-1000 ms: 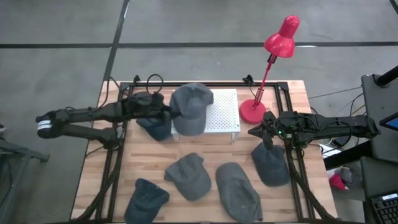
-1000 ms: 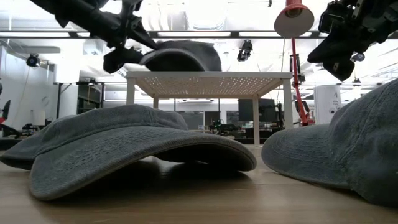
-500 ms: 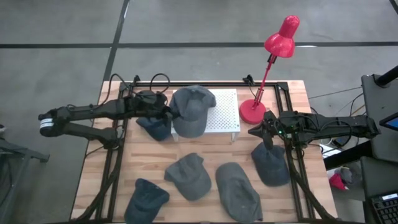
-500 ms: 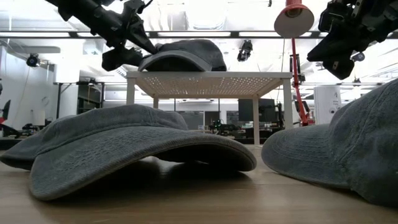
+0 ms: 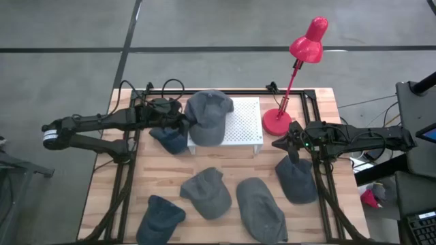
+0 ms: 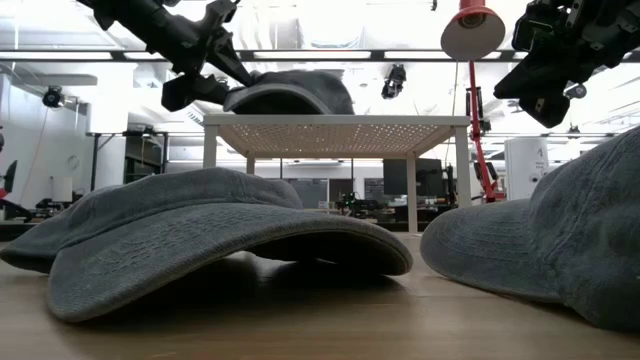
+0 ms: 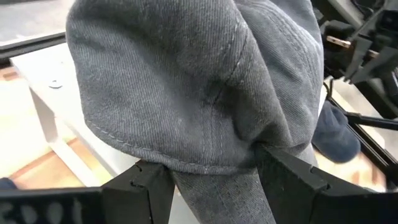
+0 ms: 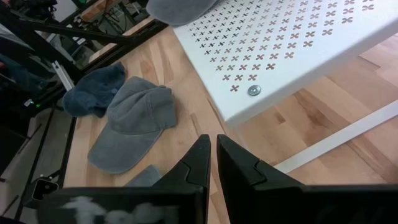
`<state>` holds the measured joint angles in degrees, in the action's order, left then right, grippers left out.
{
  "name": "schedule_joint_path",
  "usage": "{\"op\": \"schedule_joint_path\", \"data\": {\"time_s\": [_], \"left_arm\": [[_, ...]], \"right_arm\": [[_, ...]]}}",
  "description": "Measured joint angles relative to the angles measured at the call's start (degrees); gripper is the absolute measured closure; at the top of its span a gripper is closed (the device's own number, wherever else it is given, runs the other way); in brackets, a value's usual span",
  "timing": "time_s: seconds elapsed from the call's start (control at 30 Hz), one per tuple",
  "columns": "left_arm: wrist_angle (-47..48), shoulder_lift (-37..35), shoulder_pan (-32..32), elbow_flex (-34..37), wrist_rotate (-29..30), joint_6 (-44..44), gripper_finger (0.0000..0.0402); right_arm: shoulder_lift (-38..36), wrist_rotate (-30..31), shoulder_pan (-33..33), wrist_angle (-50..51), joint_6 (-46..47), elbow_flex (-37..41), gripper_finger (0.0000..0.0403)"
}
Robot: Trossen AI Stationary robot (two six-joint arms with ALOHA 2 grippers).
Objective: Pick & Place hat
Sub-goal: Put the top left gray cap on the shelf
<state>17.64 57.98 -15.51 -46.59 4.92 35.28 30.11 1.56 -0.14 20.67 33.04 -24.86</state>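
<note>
A grey hat [image 5: 208,116] lies on the left part of a white perforated stand [image 5: 244,122]; in the low view the hat [image 6: 290,92] sits on the stand's top [image 6: 335,123]. My left gripper [image 5: 184,124] is at the hat's left side and shut on it. The hat fills the left wrist view [image 7: 199,81]. My right gripper [image 5: 289,146] is shut and empty, raised to the right of the stand above another grey hat [image 5: 296,178]; its closed fingers show in the right wrist view [image 8: 212,163]. My left gripper pinches a bunched part of the hat's lower edge [image 7: 214,183] between its two fingers [image 7: 146,186]. The fingers come from the table's left, slanting slightly down. The hat's crown rests on the stand's top, and the held edge overhangs the stand's left side.
A dark blue hat [image 5: 170,137] lies left of the stand, below my left gripper. Three more hats [image 5: 206,192] [image 5: 261,209] [image 5: 161,219] lie toward the near edge. A red desk lamp [image 5: 300,64] stands on its base [image 5: 276,122] right of the stand.
My left gripper has kept its hold and moved slightly sideways. The hat has shifted a little on the stand's top and settled onto it. My right gripper has kept still.
</note>
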Motion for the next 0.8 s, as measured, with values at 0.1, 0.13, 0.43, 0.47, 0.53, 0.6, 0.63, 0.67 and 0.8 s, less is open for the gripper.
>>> {"op": "schedule_joint_path", "data": {"time_s": [0.1, 0.13, 0.43, 0.47, 0.53, 0.6, 0.63, 0.67, 0.8], "left_arm": [[0.01, 0.0, 0.0, 0.0, 0.46, 3.7, 0.0196], [0.05, 0.0, 0.0, 0.0, 0.51, 5.0, 0.0196], [-0.01, 0.0, -0.02, 0.0, 0.18, 5.5, 0.0195], [-0.01, 0.0, -0.02, 0.0, 0.18, 5.47, 0.0195], [-0.01, -0.02, -0.02, 0.0, 0.16, 5.45, 0.0195], [-0.01, -0.02, -0.02, 0.0, 0.16, 5.39, 0.0195], [-0.02, -0.02, -0.02, 0.0, 0.16, 5.26, 0.0194], [-0.02, -0.02, -0.02, 0.0, 0.15, 4.89, 0.0191], [-0.01, -0.02, -0.04, 0.0, 0.16, 3.12, 0.0167]], "right_arm": [[0.0, -0.02, 0.0, 0.02, 0.0, 0.0, 0.0376], [0.0, -0.02, 0.0, 0.0, 0.0, 0.0, 0.0376], [0.0, -0.02, 0.0, 0.01, 0.0, 0.0, 0.0376], [0.0, -0.02, 0.0, 0.02, 0.0, 0.0, 0.0376], [0.0, -0.02, 0.0, 0.02, 0.0, 0.0, 0.0376], [0.0, -0.02, 0.0, 0.01, 0.0, 0.0, 0.0376], [0.0, -0.02, 0.0, 0.0, 0.0, 0.0, 0.0376], [0.0, -0.02, 0.0, 0.01, 0.0, 0.0, 0.0376], [0.0, -0.02, 0.0, 0.01, -0.01, 0.0, 0.0376]]}}
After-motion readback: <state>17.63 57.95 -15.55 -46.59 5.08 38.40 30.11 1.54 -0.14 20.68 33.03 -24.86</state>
